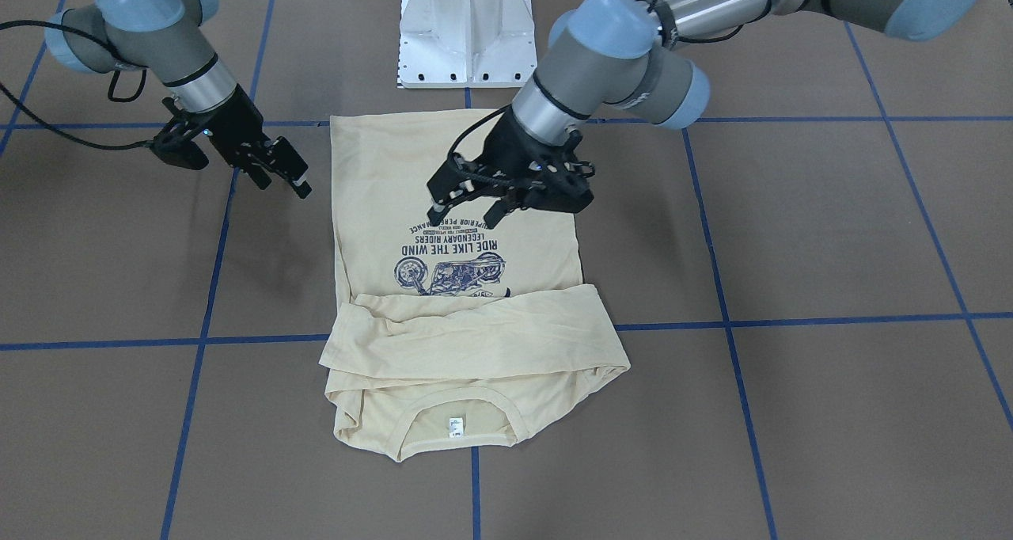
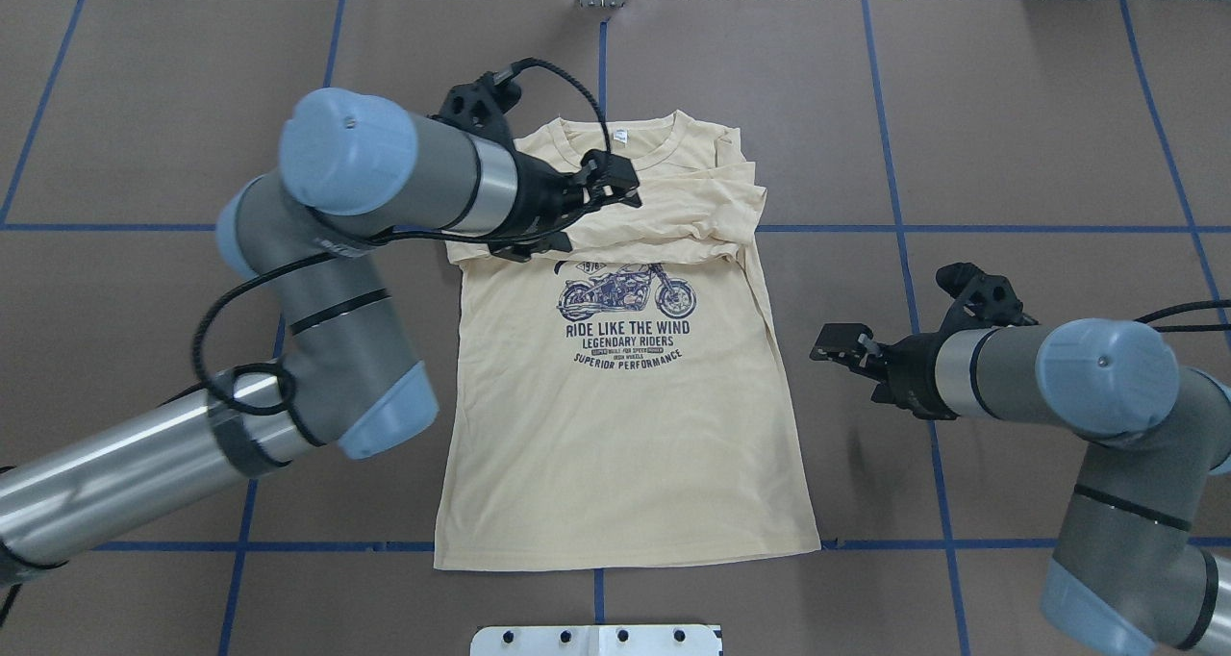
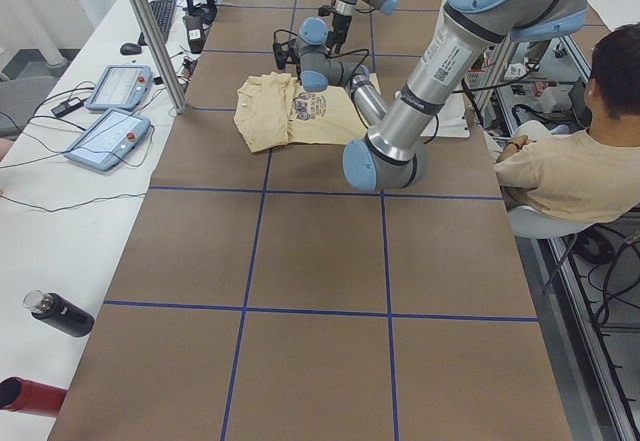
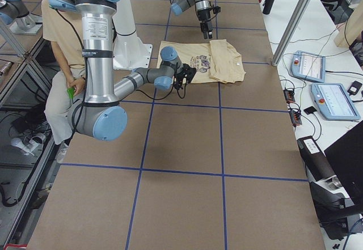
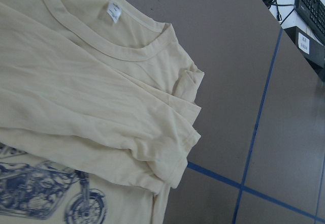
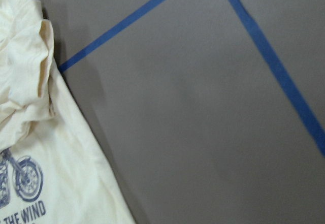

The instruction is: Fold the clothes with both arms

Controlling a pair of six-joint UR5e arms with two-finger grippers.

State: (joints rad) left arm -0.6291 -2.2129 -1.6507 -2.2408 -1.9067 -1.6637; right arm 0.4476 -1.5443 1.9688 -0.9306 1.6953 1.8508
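- The T-shirt [image 2: 625, 444] lies flat and print side up in the middle of the brown table [image 2: 1010, 156]; its hem is toward the white robot base [image 1: 467, 25] and its collar is on the far side from the robot
- Both long sleeves [image 2: 692, 209] are folded in across the upper chest, stacked and a little wrinkled; they lie between the collar and the motorcycle print [image 2: 625, 295] and cover its top edge
- The small white neck label [image 2: 620, 137] shows inside the collar
- The left gripper [image 1: 461, 214] hangs over the shirt near the print and the folded sleeves; its fingers are spread apart with nothing between them; I cannot tell whether the tips touch the cloth
- The right gripper [image 1: 282, 185] is off the shirt, beside its edge on the robot's right and over bare table; its fingers look apart and hold nothing
- The right wrist camera sees that edge of the shirt, part of the print, a sleeve end and blue tape lines [image 6: 269, 56] on the table
- A seated person [image 3: 580, 161] is at the robot's side of the table in the side views
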